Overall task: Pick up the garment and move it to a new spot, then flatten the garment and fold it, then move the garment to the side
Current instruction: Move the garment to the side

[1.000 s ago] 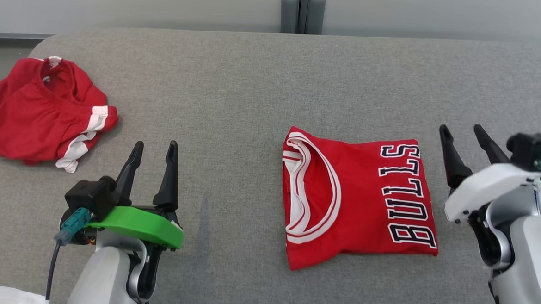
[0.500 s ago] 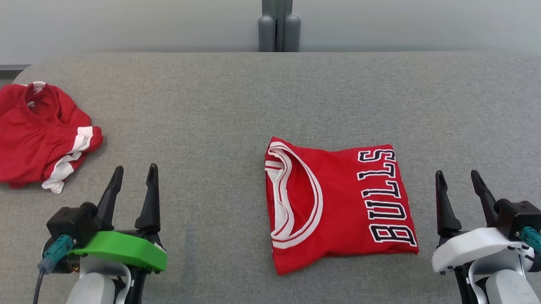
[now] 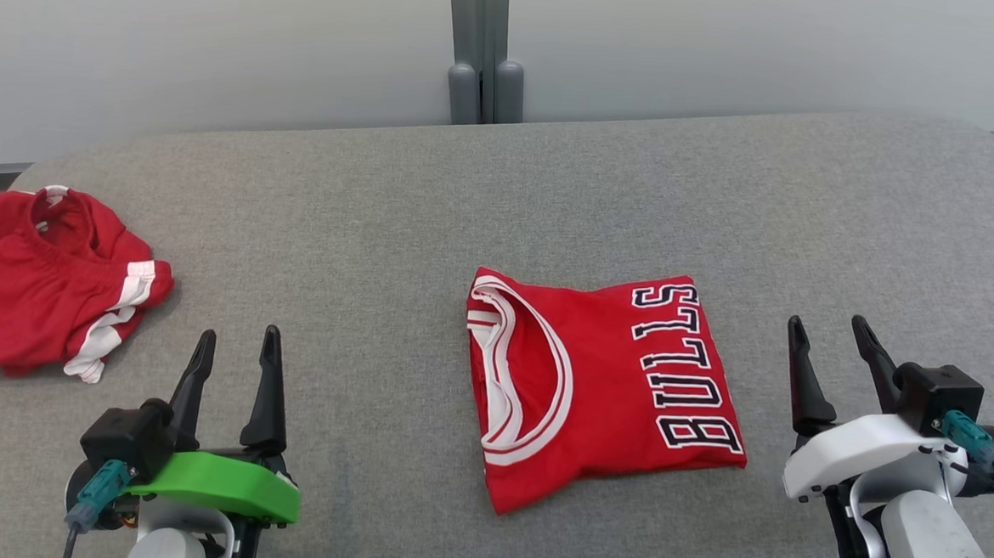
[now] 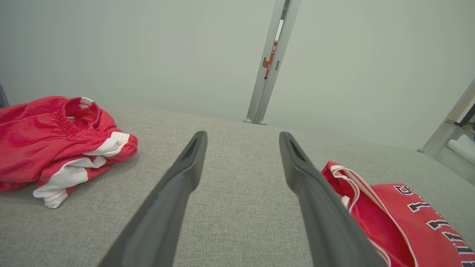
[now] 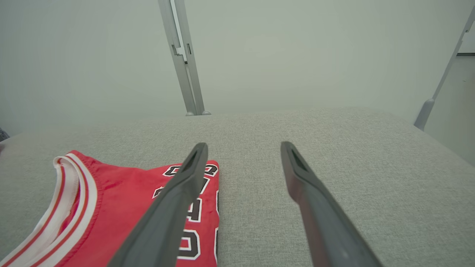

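Two red garments lie on the grey table (image 3: 398, 214): a folded jersey (image 3: 602, 387) in the centre, crumpled shorts (image 3: 32, 297) far left. Either side of the jersey hang the left gripper (image 3: 239, 333) and right gripper (image 3: 826, 322), jaws spread.

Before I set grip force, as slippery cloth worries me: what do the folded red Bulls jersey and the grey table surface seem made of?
Folded red Bulls jersey: probably thin synthetic knit, slight sheen, soft creases. Grey table surface: apparently woven fabric, matte, flecked coarse weave.
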`<state>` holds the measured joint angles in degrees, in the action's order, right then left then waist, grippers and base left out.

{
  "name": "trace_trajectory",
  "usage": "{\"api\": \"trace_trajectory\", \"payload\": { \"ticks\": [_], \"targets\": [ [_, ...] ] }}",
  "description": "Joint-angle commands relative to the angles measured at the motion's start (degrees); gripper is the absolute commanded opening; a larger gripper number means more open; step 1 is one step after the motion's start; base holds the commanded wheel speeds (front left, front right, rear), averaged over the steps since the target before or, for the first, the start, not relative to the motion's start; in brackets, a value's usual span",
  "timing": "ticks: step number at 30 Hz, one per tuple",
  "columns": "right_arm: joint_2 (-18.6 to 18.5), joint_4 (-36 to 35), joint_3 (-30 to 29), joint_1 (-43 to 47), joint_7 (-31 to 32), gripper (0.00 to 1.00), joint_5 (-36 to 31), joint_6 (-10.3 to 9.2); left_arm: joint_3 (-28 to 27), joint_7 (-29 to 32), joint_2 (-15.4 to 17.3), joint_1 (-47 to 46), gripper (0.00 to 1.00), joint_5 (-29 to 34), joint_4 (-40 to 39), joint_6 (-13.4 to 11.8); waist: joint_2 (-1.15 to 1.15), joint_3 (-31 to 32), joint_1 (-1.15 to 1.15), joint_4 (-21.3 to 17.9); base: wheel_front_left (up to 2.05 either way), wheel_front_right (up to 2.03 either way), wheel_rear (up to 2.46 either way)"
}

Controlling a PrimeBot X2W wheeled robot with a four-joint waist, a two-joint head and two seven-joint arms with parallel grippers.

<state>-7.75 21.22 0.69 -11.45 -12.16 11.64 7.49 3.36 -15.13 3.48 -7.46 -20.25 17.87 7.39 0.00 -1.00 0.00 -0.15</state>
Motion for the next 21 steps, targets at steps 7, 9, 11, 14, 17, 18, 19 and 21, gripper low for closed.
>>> {"api": "trace_trajectory", "payload": {
  "ticks": [7,9,11,14,17,18,19,21],
  "targets": [
    [-0.74,1.33,1.57,-1.78,1.03,1.00,1.60,0.01,-0.65,0.00,-0.07,1.16,1.00,1.17,0.37,0.16,0.00,-0.10,0.00,0.99,0.00,0.00,0.00],
    [-0.79,1.56,1.51,-1.91,0.88,1.00,1.52,0.01,-0.79,0.00,-0.09,1.21,1.00,1.08,0.24,0.16,0.00,-0.21,0.00,1.18,0.00,0.00,0.00],
    [-0.64,1.70,1.57,-2.01,0.74,1.00,1.63,0.01,-0.90,0.00,-0.13,1.37,1.00,1.13,0.03,0.16,0.00,-0.30,0.00,1.38,0.00,0.00,0.00],
    [-0.66,1.86,1.74,-2.18,0.50,1.00,1.77,0.01,-1.06,0.00,-0.17,1.38,1.00,1.10,-0.09,0.16,0.00,-0.45,0.00,1.53,0.00,0.00,0.00],
    [-0.61,2.07,1.83,-2.02,0.40,1.00,1.91,0.01,-1.23,0.00,-0.20,1.51,1.00,1.16,-0.09,0.16,0.00,-0.53,0.00,1.55,0.00,0.00,0.00],
    [-0.61,2.12,1.77,-1.97,0.47,1.00,1.93,0.01,-1.28,0.00,-0.22,1.59,1.00,1.20,-0.11,0.16,0.00,-0.55,0.00,1.55,0.00,0.00,0.00],
    [-0.61,2.17,1.68,-1.90,0.47,1.00,2.03,0.01,-1.34,0.00,-0.24,1.66,1.00,1.24,-0.12,0.16,0.00,-0.58,0.00,1.54,0.00,0.00,0.00],
    [-0.68,2.13,1.60,-1.87,0.26,1.00,2.20,0.01,-1.36,0.00,-0.28,1.70,1.00,1.23,-0.13,0.16,0.00,-0.63,0.00,1.49,0.00,0.00,0.00]
  ]
}}
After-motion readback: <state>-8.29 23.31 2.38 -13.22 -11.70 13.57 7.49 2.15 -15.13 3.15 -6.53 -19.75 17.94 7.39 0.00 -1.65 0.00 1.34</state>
